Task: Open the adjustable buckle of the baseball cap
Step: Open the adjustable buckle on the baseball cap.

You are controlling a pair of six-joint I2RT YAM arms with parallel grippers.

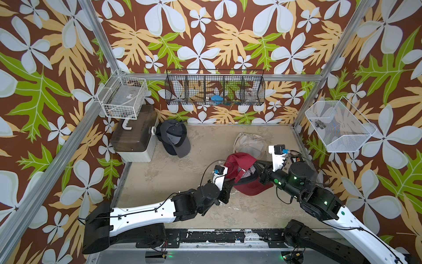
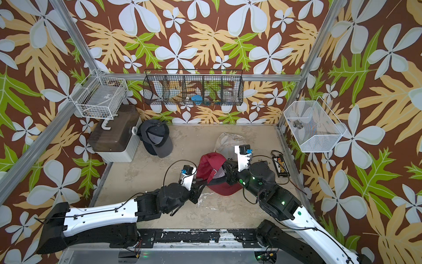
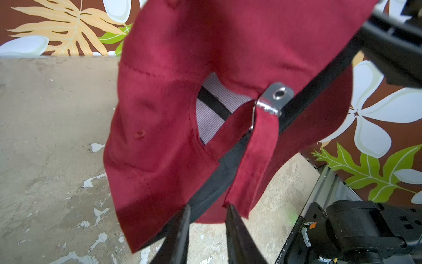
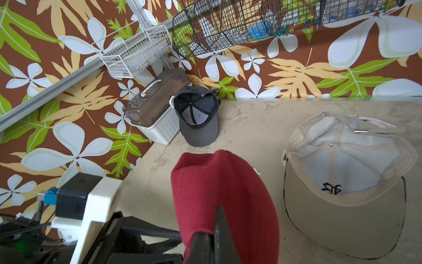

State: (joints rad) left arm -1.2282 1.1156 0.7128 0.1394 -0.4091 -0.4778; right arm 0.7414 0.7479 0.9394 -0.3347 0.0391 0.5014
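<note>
Left wrist view: red baseball cap [image 3: 205, 45] mid-frame, pinched by right end effector [image 4: 212, 230], left end effector [image 3: 209, 212] spread below (by the strap tail [image 3: 251, 171]); buckle [image 3: 272, 98] looks lifted, so next: draw that tail out.

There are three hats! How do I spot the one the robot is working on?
Find the sandy tabletop, then look toward its front. The red cap pinched by the right gripper is the one. It alone is dark red; the grey cap and beige cap lie loose farther back.
</note>
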